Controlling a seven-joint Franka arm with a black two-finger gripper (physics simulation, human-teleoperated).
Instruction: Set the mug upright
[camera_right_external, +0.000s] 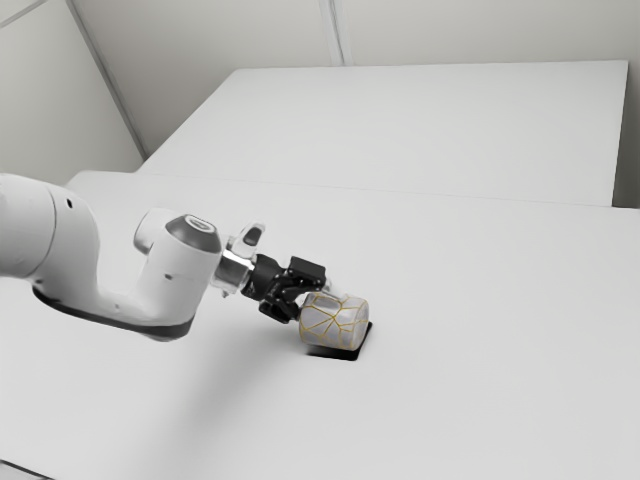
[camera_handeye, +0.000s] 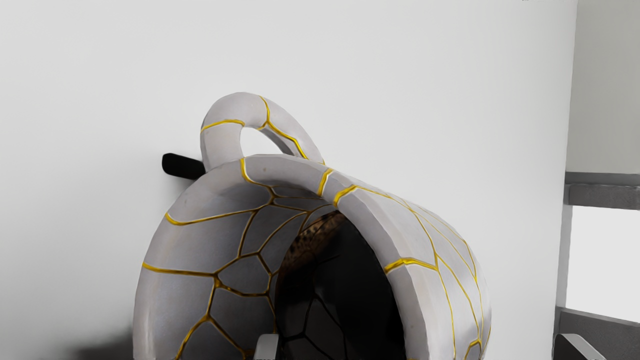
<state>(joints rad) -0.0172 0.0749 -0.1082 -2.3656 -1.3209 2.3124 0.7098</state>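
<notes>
White mug (camera_right_external: 334, 322) with gold crack-like lines, lying on its side on the white surface (camera_right_external: 480, 330), near the middle of the exterior view. Inside, its far end looks black, with a speckled brown edge; I cannot tell what that is. The long axis runs roughly level, mouth toward my claw (camera_right_external: 315, 303), base toward the exterior view's right. The looped handle (camera_handeye: 225, 107) juts from its side. My claw is released, fingers apart, one tip (camera_handeye: 267, 347) at the mouth, the other outside the wall.

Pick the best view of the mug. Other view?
Wrist view: it looks into the open mug, with rim, handle and inner wall clear. The exterior view has it on its side, showing mainly its gold-veined outer wall.
</notes>
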